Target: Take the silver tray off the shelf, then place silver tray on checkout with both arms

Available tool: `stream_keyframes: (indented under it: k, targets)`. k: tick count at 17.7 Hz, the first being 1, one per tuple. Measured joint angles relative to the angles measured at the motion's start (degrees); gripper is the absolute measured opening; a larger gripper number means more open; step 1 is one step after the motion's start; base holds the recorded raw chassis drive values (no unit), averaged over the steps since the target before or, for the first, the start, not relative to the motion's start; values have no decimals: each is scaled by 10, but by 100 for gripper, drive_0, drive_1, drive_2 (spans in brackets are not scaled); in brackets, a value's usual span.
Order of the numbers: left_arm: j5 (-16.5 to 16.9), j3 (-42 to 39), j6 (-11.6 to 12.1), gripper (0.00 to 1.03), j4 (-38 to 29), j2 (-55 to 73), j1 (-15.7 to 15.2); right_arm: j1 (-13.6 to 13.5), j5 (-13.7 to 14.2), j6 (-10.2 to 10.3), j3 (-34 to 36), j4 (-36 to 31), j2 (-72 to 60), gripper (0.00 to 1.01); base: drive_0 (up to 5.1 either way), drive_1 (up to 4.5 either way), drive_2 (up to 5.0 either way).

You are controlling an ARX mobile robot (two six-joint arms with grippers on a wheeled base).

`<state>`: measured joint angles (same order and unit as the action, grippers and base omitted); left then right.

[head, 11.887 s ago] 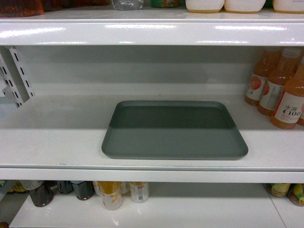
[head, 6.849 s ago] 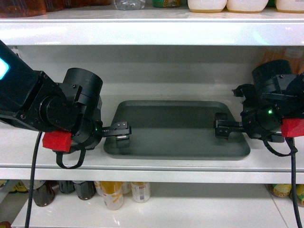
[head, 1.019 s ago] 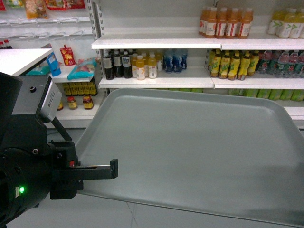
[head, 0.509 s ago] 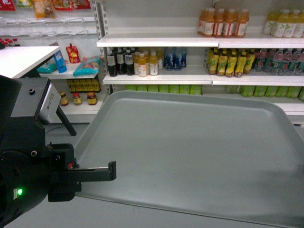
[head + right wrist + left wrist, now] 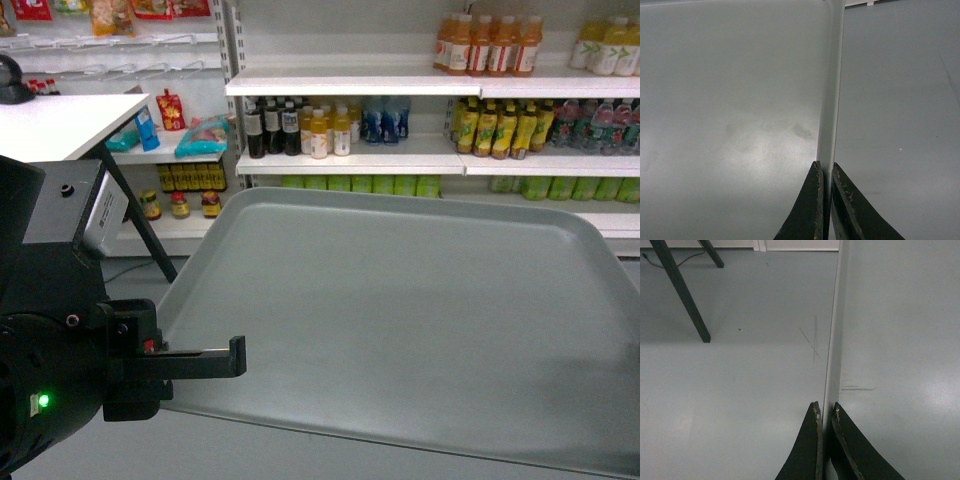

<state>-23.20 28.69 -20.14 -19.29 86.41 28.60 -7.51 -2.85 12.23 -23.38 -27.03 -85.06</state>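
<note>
The silver tray (image 5: 400, 310) hangs in the air in front of me, flat and level, with nothing on it. My left gripper (image 5: 236, 357) is shut on its left rim; the left wrist view shows both fingers (image 5: 825, 410) pinching the thin rim of the tray (image 5: 900, 340). My right gripper (image 5: 825, 167) is shut on the opposite rim of the tray (image 5: 730, 100); it just shows at the right edge of the head view. The checkout (image 5: 60, 125), a white countertop, stands at the far left with a black scanner (image 5: 12, 80) on it. The shelf the tray came off is in view at the back.
Racks of bottled drinks (image 5: 400, 125) line the back wall. Black slanted legs (image 5: 140, 225) stand under the countertop, also seen as legs (image 5: 682, 292) in the left wrist view. Grey floor (image 5: 730, 390) lies below the tray.
My view has swung left: the drink racks slid to the right and more of the white countertop shows, now with the scanner. The tray stays held on both rims.
</note>
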Motion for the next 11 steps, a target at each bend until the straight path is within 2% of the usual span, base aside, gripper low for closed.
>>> stream_keyframes:
  k: [11]
  targets:
    - [-1,0,0,3,0,0,0,0,0,0,0,1,0,3,-501,244,244]
